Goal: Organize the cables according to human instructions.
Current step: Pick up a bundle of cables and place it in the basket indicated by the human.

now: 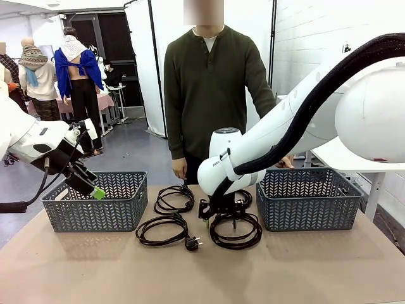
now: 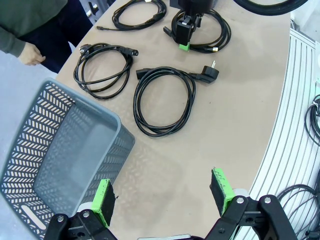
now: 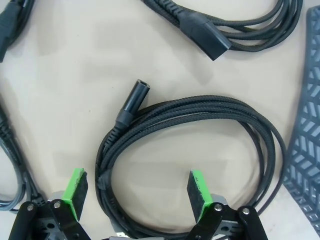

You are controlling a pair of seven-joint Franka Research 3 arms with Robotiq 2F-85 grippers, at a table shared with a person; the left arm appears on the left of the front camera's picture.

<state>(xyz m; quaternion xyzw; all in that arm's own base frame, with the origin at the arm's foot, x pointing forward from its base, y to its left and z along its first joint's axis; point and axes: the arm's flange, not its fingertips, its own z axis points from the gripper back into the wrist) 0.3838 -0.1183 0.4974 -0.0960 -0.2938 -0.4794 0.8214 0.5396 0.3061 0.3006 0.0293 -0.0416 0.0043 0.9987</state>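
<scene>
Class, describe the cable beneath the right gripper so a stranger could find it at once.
Find the right-hand grey basket. The cable lies just beside it, the closer to the robot of two coils there. Alone among the four, it lies under the open right gripper.

Front view across table [image 1: 95, 266], wrist views down on cables [image 3: 210, 106]

Right, four coiled black power cords on the table, counting them off: first cord [image 2: 116, 21], second cord [image 2: 77, 70], third cord [image 2: 190, 100], fourth cord [image 2: 226, 34]. Two grey lattice baskets, the left basket [image 1: 95, 212] and the right basket [image 1: 310, 206]. Two white robot arms in play, the left arm [image 1: 28, 140] and the right arm [image 1: 272, 126], so two grippers as well: left gripper [image 2: 162, 192], right gripper [image 3: 137, 187]. And one person [image 1: 212, 82] across the table.
</scene>
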